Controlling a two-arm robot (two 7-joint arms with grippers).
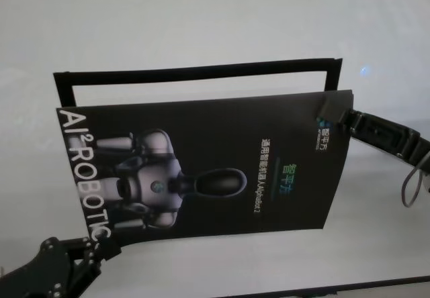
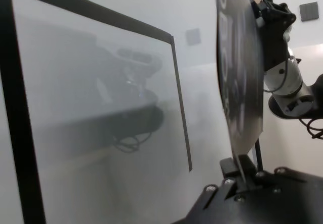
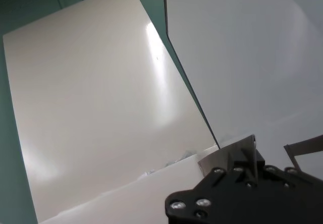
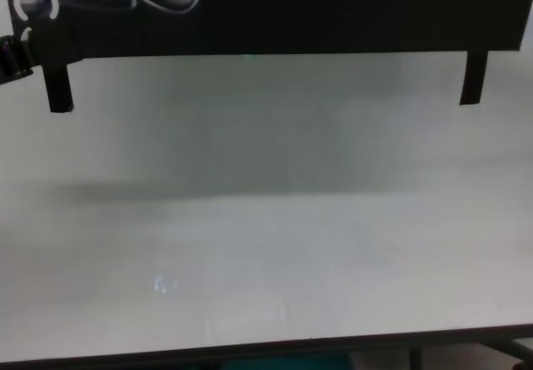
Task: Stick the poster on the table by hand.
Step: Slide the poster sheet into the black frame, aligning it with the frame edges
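I had the poster [image 1: 201, 167] held above the counter [image 1: 201, 23], over the black tape frame [image 1: 195, 72]. My left gripper [image 1: 94, 241], arm reaching up from the near left, pinched its near-left corner. My right gripper [image 1: 334, 117], arm stretched in from the right, pinched its far-right corner.

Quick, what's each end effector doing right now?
Left end effector: shut on the large glossy black rectangular poster, at its near-left corner.
Right end effector: shut on the poster's far-right corner.
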